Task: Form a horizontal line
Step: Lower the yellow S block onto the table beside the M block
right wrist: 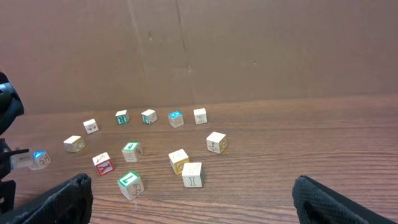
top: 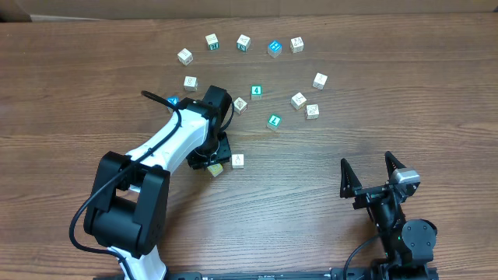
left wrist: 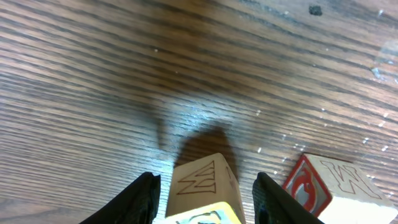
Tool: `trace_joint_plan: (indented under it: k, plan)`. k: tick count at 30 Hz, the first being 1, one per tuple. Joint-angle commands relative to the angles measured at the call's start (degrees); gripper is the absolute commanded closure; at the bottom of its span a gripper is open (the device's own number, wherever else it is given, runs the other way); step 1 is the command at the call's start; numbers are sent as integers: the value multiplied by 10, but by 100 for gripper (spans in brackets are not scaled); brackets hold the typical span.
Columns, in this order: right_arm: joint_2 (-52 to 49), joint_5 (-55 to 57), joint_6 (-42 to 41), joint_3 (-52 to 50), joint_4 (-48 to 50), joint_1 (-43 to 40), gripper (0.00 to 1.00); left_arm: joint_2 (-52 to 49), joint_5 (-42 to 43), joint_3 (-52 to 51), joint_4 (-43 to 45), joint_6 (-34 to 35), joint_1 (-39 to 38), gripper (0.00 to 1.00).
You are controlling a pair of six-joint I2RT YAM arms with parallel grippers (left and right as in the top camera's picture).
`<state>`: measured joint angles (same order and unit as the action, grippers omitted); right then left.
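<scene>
Left gripper (left wrist: 205, 198): jaws stood spread, just clear of the yellow cube (left wrist: 200, 179).
Line (top: 235, 162): two cubes near the middle of the table (top: 327, 233), with the white cube (top: 238, 160) just beside the yellow one.
Right gripper (top: 366, 160): wide open and empty, by the front edge.
Risk: a finger dragging on lift-off could twist the yellow cube or nudge its neighbour.

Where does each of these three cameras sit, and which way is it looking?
Overhead: above the table, looking straight down; both arms show, left gripper among cubes, right gripper open.
Left wrist: on the left arm, looking down close; its fingers flank a yellow-edged cube.
Right wrist: on the right arm, low, facing across the table to a cardboard wall; its fingers fill the bottom corners.
Shared: overhead and right wrist both show the blue-topped cube.
</scene>
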<state>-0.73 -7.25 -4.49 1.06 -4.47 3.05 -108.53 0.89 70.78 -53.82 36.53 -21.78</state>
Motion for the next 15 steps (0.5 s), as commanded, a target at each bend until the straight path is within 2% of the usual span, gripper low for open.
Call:
trace_joint_plan:
  k: [1, 4, 5, 10, 15]
  plan:
    - [6, 3, -1, -6, 2, 3, 0, 5, 17, -7, -3, 8, -8, 55]
    - [6, 3, -1, -6, 2, 3, 0, 5, 17, -7, -3, 8, -8, 60]
    - [6, 3, -1, -6, 2, 3, 0, 5, 17, -7, -3, 8, -8, 66]
    - [6, 3, -1, -6, 2, 3, 0, 5, 7, -7, -1, 8, -8, 75]
    - [6, 3, -1, -6, 2, 3, 0, 5, -4, -7, 8, 8, -8, 76]
